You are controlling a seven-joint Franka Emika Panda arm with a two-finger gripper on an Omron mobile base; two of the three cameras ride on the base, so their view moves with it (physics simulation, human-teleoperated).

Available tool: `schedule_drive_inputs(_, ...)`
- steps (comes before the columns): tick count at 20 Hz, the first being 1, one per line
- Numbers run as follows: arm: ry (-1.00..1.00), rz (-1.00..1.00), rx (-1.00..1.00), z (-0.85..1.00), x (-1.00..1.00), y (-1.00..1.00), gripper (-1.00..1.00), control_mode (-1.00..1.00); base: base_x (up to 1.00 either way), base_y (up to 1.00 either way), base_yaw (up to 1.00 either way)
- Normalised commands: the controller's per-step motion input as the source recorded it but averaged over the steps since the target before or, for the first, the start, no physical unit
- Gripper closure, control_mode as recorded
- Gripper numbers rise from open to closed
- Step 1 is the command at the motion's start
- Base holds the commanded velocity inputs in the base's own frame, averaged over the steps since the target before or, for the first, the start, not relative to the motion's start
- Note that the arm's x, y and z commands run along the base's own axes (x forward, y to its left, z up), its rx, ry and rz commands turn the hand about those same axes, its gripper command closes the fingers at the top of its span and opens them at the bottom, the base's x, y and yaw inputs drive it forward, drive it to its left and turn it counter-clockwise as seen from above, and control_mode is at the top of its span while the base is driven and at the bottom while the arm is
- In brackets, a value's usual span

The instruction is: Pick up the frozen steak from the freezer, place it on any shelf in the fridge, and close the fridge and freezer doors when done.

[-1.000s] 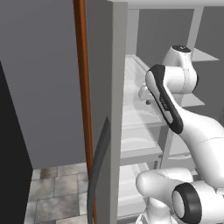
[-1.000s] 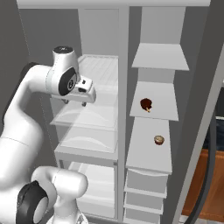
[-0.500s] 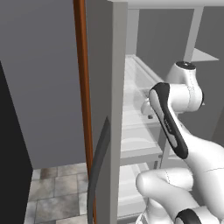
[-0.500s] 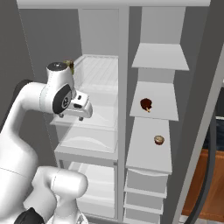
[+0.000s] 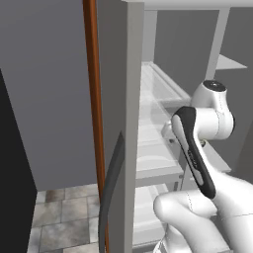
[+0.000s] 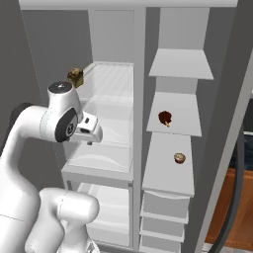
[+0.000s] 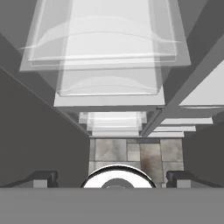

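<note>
Both fridge and freezer doors stand open: one grey door point(image 5: 118, 99) with a dark bar handle point(image 5: 110, 192) at the left, the other point(image 6: 232, 128) at the right edge. A small brown lump, apparently the steak point(image 6: 75, 77), rests on the left edge of the upper glass shelf point(image 6: 111, 81) in the wide left compartment. My gripper point(image 6: 89, 138) hangs in front of the lower glass shelf point(image 6: 101, 160), below and right of the lump, pointing down. In the hand view its fingertips point(image 7: 43, 177) stand far apart around my gripper point(image 7: 112, 177), open and empty.
The narrow right compartment has white shelves holding a dark red item point(image 6: 165, 118) and a small round brown item point(image 6: 180, 158), with drawers point(image 6: 163, 217) below. A white divider point(image 6: 138, 123) separates the compartments. Tile floor point(image 7: 127, 151) lies beneath the hand. An orange-brown panel point(image 5: 93, 99) runs beside the left door.
The arm has drawn back and lowered from the upper shelf, uncovering the brown lump. The jaws have stayed open. The doors have not moved.
</note>
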Motion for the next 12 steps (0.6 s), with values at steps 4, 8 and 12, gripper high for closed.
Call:
schedule_drive_inputs(4, 0.0, -0.03, 0.0, 0.0, -0.12, -0.3, -1.0, -1.0, 0.0, 0.0, 0.0)
schedule_drive_inputs(8, 0.0, 0.0, 0.0, 0.0, 0.04, -0.48, -1.0, -1.0, 0.0, 0.0, 0.0)
schedule_drive_inputs(12, 0.0, 0.0, 0.0, 0.0, 0.0, -0.48, -1.0, -1.0, 0.0, 0.0, 0.0)
